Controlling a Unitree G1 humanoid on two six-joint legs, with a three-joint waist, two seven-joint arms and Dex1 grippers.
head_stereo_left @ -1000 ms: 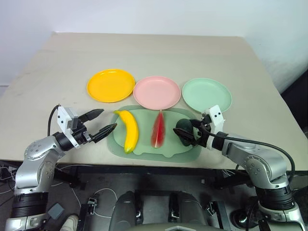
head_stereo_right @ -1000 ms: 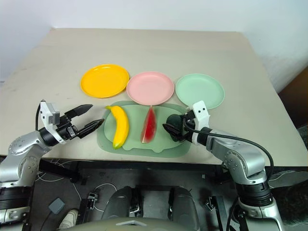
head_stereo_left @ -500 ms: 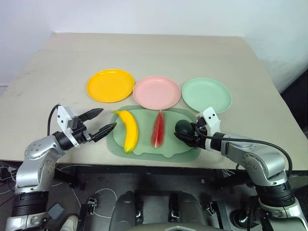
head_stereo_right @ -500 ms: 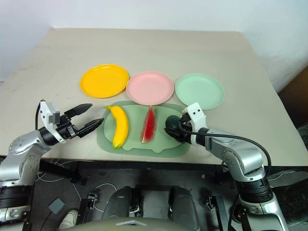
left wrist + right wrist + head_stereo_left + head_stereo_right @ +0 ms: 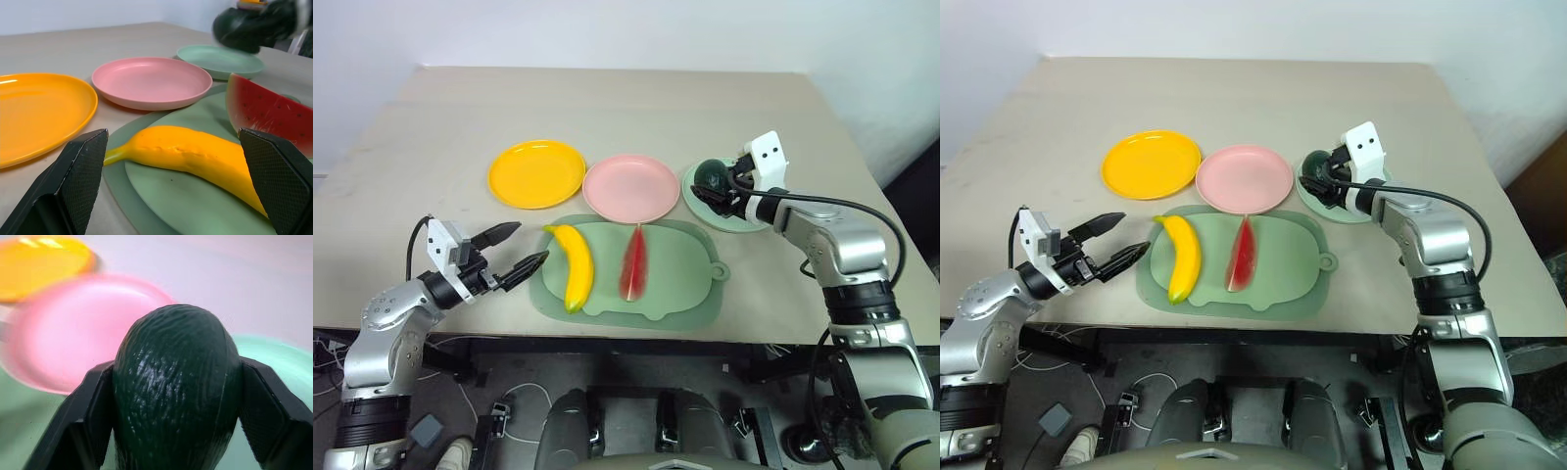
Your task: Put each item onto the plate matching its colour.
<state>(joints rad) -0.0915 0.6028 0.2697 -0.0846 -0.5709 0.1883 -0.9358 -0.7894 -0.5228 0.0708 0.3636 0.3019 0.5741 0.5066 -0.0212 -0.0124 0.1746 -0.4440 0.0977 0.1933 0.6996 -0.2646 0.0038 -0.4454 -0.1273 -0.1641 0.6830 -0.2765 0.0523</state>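
Note:
My right gripper (image 5: 710,185) is shut on the dark green avocado (image 5: 711,176) and holds it above the left side of the mint green plate (image 5: 751,217). In the right wrist view the avocado (image 5: 176,391) sits between both black fingers. The yellow banana (image 5: 574,264) and the red watermelon wedge (image 5: 634,261) lie on the pale green board (image 5: 680,284). The yellow-orange plate (image 5: 537,173) and pink plate (image 5: 630,187) stand behind the board. My left gripper (image 5: 524,246) is open, just left of the banana's stem end.
The three plates sit in a row across the middle of the beige table (image 5: 626,103). The board lies close to the table's front edge. Bare tabletop stretches behind the plates and to both sides.
My right gripper closed on the avocado, lifted it off the board's right end and carried it back and up over the mint green plate. The left arm has stayed put.

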